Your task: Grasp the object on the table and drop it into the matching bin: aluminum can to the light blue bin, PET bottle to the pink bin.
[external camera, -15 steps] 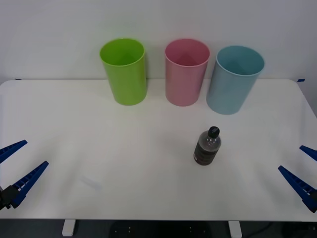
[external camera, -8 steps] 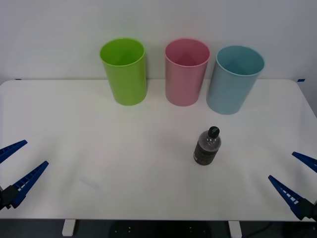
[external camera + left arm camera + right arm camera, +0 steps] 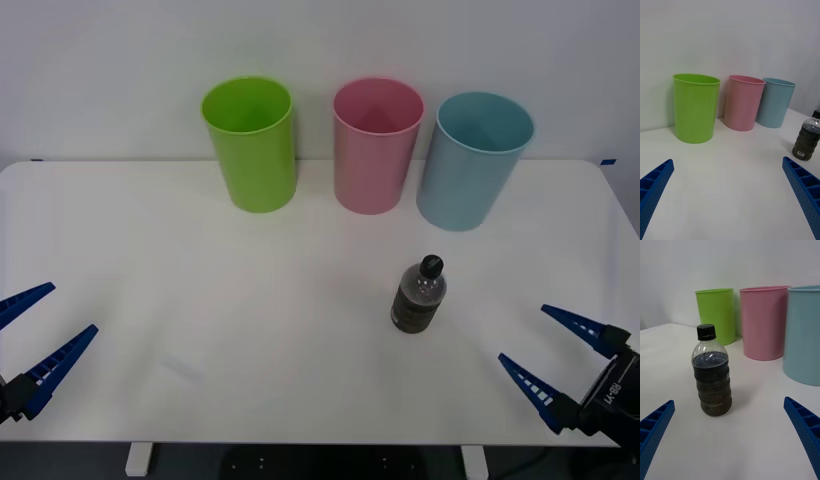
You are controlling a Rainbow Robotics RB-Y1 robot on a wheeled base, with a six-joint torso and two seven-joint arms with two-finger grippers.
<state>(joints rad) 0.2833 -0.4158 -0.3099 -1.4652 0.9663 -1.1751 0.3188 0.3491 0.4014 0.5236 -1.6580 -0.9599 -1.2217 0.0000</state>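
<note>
**Q:** What had changed since a second earlier?

**A:** Only the right gripper (image 3: 551, 368). It had slid from the right edge of the front view inward across the lower right of the frame, toward the PET bottle (image 3: 418, 295). Bottle, bins and left gripper (image 3: 32, 338) stood as before.

**Q:** How were the grippers set?

**A:** Both had their blue fingers spread wide and held nothing. The left one sat idle at the lower left of the front view.

**Q:** And where was the bottle?

**A:** Upright on the white table (image 3: 200, 300), right of centre, apart from all three bins. The pink bin (image 3: 377, 150) stood at upper centre, between the lime green bin (image 3: 251, 145) and the light blue bin (image 3: 472, 165).

**Q:** Which step was that?

**A:** The approach, by my reading. In the right wrist view the bottle stood between the open fingers' lines but well ahead of them, untouched.

**Q:** What did the next move call for?

**A:** Probably carrying on forward until the fingers flanked the dark body, then closing on it.
</note>
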